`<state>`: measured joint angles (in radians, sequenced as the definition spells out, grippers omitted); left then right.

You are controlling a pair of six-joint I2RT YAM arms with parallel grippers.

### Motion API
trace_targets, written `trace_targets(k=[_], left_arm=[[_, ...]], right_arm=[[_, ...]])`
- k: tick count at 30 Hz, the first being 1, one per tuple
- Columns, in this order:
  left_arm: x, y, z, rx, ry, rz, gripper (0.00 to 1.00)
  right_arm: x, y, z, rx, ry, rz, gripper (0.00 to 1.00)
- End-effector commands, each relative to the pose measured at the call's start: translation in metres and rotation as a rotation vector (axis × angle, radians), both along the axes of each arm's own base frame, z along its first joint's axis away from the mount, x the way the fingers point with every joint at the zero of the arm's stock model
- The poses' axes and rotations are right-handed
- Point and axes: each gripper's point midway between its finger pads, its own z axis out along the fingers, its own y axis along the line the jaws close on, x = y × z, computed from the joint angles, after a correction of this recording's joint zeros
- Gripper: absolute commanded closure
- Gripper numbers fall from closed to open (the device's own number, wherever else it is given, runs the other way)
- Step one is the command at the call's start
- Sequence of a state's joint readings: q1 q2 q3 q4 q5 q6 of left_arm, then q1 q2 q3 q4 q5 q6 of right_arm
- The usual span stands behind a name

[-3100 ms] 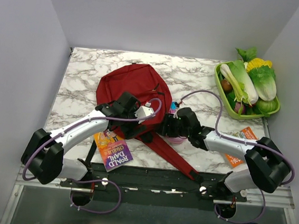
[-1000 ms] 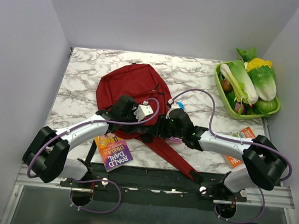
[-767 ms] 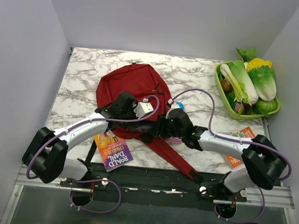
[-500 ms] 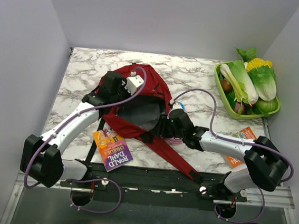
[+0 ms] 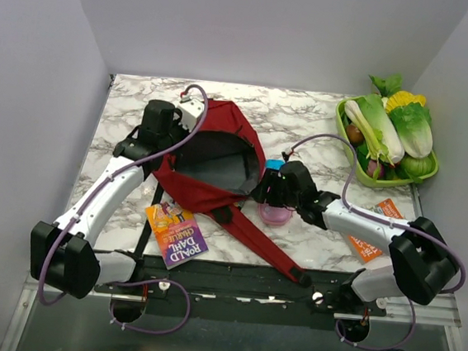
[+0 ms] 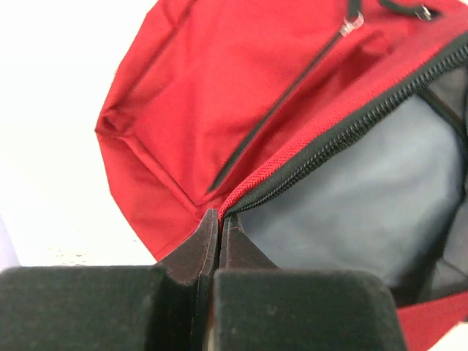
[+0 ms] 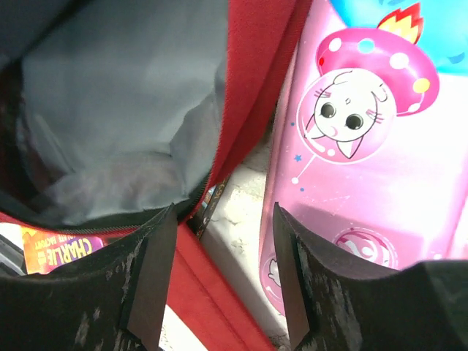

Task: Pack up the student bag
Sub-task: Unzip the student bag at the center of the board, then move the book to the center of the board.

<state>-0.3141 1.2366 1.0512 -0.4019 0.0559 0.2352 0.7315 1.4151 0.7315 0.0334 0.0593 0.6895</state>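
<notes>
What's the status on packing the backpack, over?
Left gripper shut on backpack rim, mouth open. Right gripper open beside pink pencil case, holding nothing. Book outside on table.

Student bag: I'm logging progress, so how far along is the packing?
Done: the student bag is unzipped. In hand: left gripper shut on its zipper edge, right gripper open beside the pink pencil case. Left: pencil case and Roald Dahl book lie outside.

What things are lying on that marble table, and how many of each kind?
Backpack: 1
Books: 2
Pencil case: 1
Tray of vegetables: 1
Total: 5
</notes>
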Motion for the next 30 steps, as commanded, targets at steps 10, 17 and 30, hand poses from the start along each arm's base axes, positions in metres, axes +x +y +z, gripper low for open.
trace_targets(k=[10,17,30], left_arm=[[0.073,0.075,0.089,-0.058,-0.219,0.293,1.0],[0.076,0.102,0.114,-0.106,-0.257,0.36,1.0],[0.039,0.127,0.08,-0.07,-0.207,0.38,1.0]], right_arm=[[-0.014,-0.013,-0.02,-0.092,0.07,-0.006,0.39],[0.008,0.007,-0.014,-0.203,0.039,0.049,0.34],[0.031,0.09,-0.021,-0.523,-0.063,0.11,0.27]])
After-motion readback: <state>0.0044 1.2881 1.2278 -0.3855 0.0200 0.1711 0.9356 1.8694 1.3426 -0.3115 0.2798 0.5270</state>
